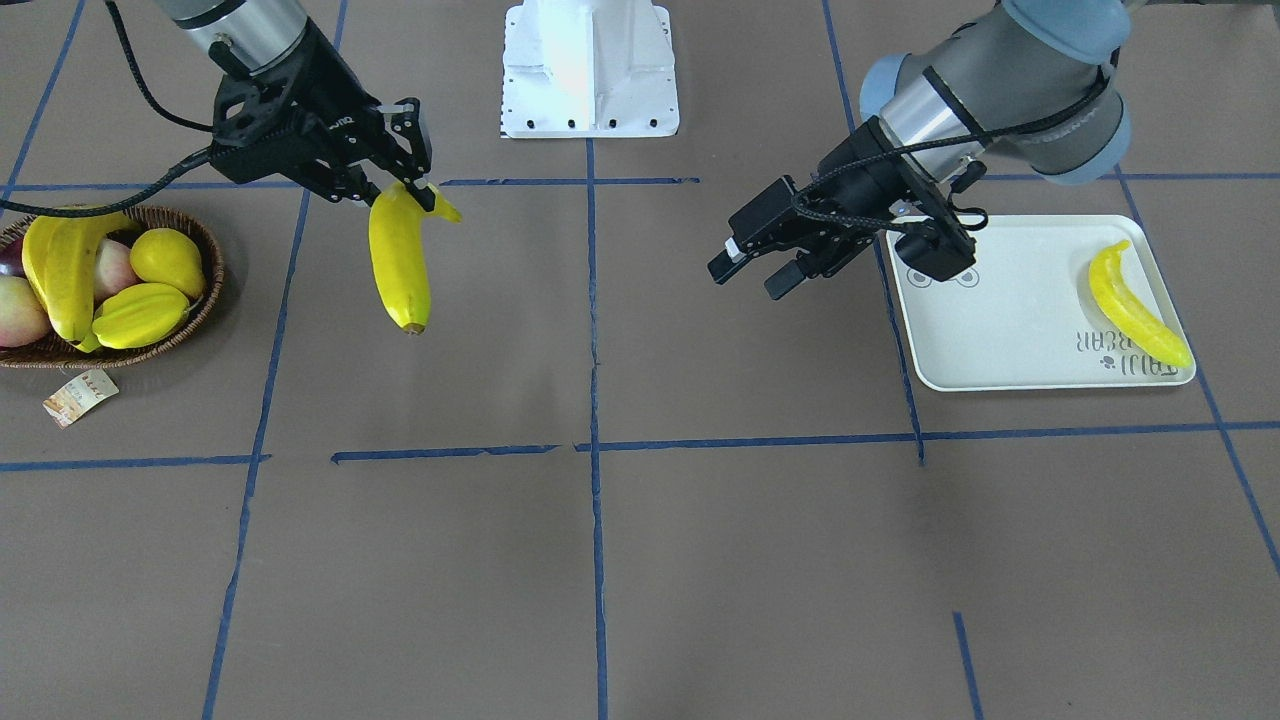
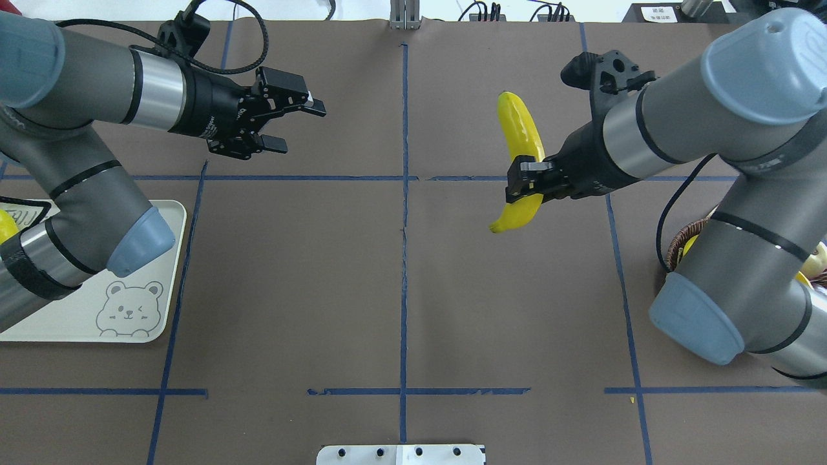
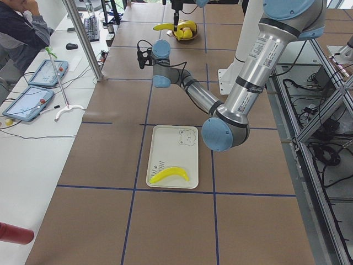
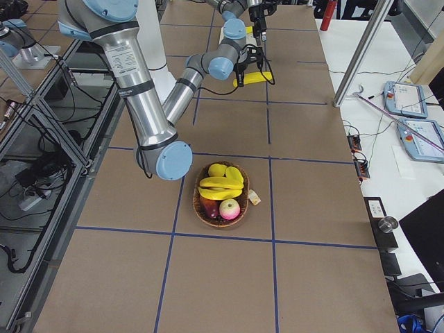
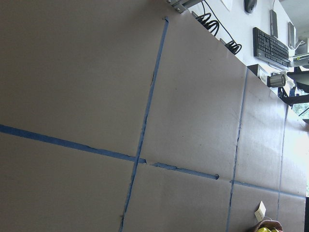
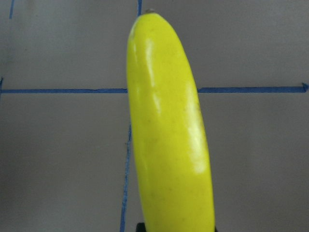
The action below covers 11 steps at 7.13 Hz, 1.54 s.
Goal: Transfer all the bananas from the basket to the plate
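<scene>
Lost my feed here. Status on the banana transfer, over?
Right gripper shut on held banana, airborne mid-table. Left gripper open, empty. One banana on plate, others in basket. Nothing between grippers.

banana (image 1: pixel 400 265) hanging midair | second banana (image 1: pixel 1135 315) on plate (image 1: pixel 1000 330) | remaining bananas (image 1: pixel 60 270) in basket (image 1: pixel 212 290)

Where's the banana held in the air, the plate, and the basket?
held banana (image 1: pixel 400 265): front-facing view, middle of its body.
plate (image 1: pixel 1010 320): front-facing view, bare centre.
basket (image 1: pixel 200 315): front-facing view, wicker side wall.
</scene>
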Tool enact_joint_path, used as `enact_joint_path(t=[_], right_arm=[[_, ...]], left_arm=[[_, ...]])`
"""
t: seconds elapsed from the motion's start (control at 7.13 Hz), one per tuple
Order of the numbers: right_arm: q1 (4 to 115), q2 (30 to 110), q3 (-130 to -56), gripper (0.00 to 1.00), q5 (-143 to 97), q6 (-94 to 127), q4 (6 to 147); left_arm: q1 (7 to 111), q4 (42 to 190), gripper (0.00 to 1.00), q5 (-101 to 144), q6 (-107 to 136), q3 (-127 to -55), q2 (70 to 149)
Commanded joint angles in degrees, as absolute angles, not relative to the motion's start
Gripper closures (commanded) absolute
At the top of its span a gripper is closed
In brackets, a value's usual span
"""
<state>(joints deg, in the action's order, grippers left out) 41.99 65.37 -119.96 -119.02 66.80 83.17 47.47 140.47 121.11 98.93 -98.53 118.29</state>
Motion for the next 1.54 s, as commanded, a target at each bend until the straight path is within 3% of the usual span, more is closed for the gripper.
enact_joint_path(t=[0.0, 1.4], right_arm=[[35.8, 64.5, -116.1, 1.0, -112.1, 73.9, 70.6], [26.1, 58.3, -110.8, 1.0, -102.7, 73.9, 68.5]], left_arm=[[45.7, 140.4, 0.0, 118.6, 99.1, -98.4, 118.9], [36.1, 139.0, 0.01, 109.9, 106.9, -97.4, 124.5]])
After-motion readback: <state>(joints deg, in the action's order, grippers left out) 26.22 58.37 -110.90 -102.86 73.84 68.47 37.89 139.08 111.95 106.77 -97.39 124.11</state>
